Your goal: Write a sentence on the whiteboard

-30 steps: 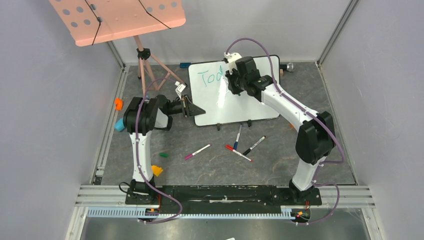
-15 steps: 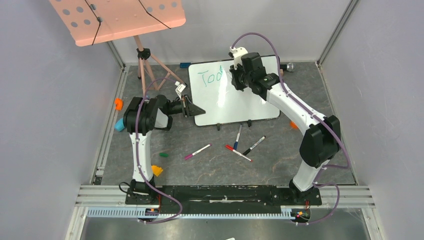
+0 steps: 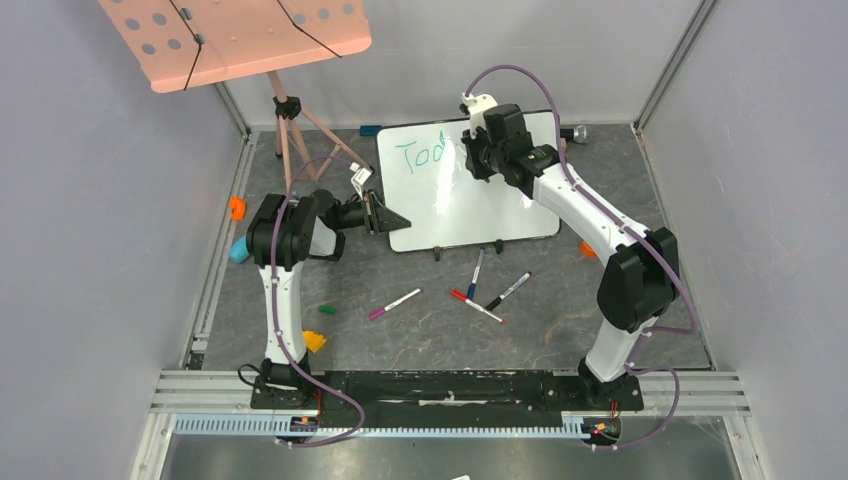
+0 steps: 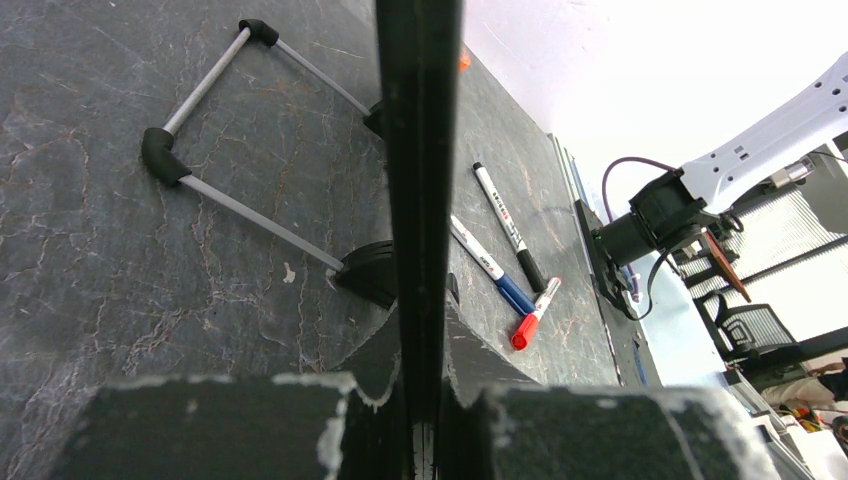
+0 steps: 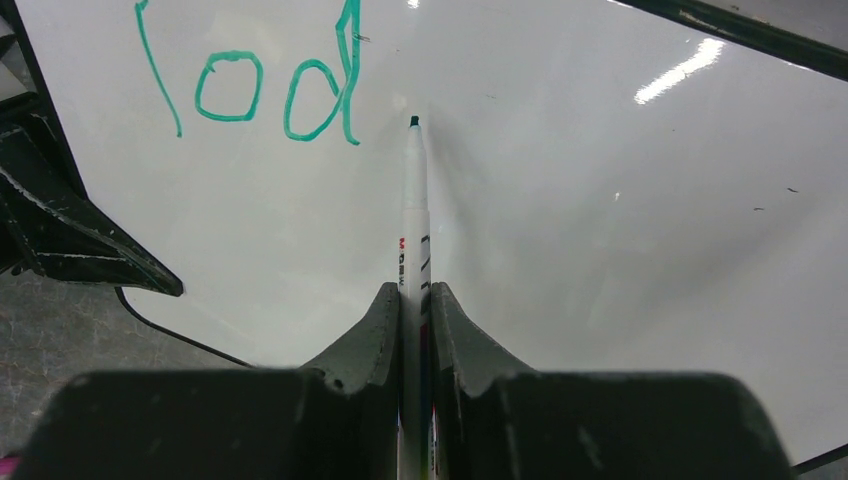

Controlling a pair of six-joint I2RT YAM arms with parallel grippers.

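The whiteboard stands tilted at the back of the table. Teal letters "Tod" of the sentence are on its upper left, and they show large in the right wrist view as "Tod". My right gripper is over the board's top, shut on a white marker. The marker's teal tip sits just right of the "d"; contact with the board cannot be told. My left gripper is shut on the board's black lower-left edge, one finger on each side.
Several loose markers and a pink-capped marker lie in front of the board. A pink music stand rises at the back left. Small orange, blue, green and yellow pieces lie near the left arm. Walls enclose three sides.
The right gripper has moved right and slightly back with the marker. The left arm and the board have not moved.
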